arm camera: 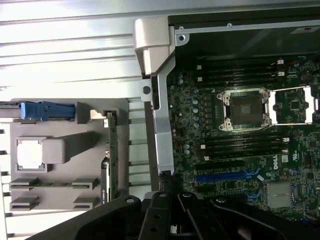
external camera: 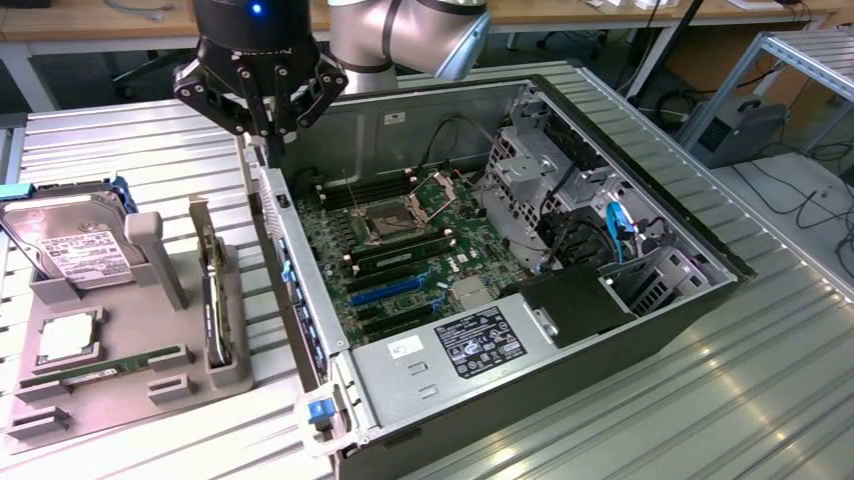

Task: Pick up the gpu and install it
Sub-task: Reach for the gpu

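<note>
The gpu (external camera: 212, 305) stands on its edge in a slot of the grey holder (external camera: 127, 395), at the exterior view's left of the open computer case (external camera: 441, 390). From the wrist it shows edge-on as a thin dark board (arm camera: 111, 155). My gripper (external camera: 275, 152) hangs above the far end of the case's left wall, between the holder and the motherboard (external camera: 400, 250). Its fingers are shut and hold nothing. Its black body sits over the case wall (arm camera: 162, 145), with the fingertips (arm camera: 168, 186) just past it. The gpu lies a short way to the side of the gripper, apart from it.
The holder (arm camera: 65, 125) also carries a silver hard drive (external camera: 74, 250) with a blue caddy (arm camera: 45, 110), a square processor (external camera: 64, 340) and a green memory stick (external camera: 114, 365). On the motherboard sit an open processor socket (arm camera: 245, 107) and blue card slots (arm camera: 225, 176). Cables and drive cages (external camera: 587, 230) fill the case's far side.
</note>
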